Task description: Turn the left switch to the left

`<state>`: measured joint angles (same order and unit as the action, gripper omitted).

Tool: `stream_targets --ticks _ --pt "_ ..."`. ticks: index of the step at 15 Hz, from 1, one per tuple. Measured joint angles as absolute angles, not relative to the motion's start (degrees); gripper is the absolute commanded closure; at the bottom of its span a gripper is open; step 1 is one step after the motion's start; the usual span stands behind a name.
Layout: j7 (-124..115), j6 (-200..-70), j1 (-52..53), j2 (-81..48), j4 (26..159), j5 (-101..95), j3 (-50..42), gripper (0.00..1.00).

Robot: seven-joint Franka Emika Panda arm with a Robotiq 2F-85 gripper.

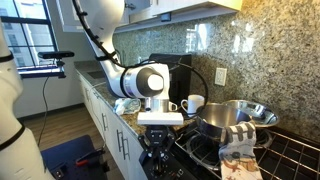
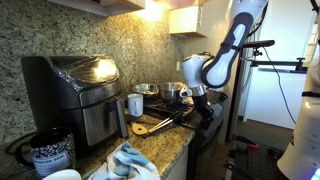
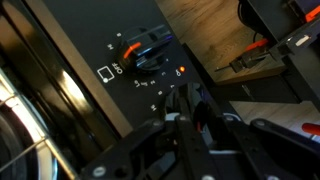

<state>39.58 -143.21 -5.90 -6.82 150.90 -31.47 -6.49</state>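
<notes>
Tool (image 3: 190,118) hung low at the front of the stove, its dark fingers pointing at the control panel (image 3: 85,70). In the dim wrist view I could not tell whether it stood wide or narrow, though it did seem to be touching something.

Just beyond the fingertips sat another switch (image 3: 140,50), a black knob with an orange pointer and white markings printed round it. It was near the tool but apart from it, and off to one side of the tool's centre line.

To my mind the step in hand was turning the left switch, already gripped between the fingers. Done well, it meant keeping the knob's raised bar squarely between the fingers. The tool should stay closed firmly on the bar and turn about the knob's own axis. An off-centre grip would probably slip or drag at the panel.

Farther off, in an exterior view, a steel pot (image 1: 225,118) stood on the burners. A white mug (image 1: 192,104) waited on the bench (image 1: 128,122) behind the arm.
</notes>
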Motion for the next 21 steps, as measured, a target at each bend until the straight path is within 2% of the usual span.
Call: stream_targets --ticks 9,21 --pt "38.9 -143.3 -6.4 -6.8 150.7 -28.3 -6.7 0.92" --pt "42.4 -144.4 -11.0 -6.5 150.3 -8.1 -7.2 0.92"
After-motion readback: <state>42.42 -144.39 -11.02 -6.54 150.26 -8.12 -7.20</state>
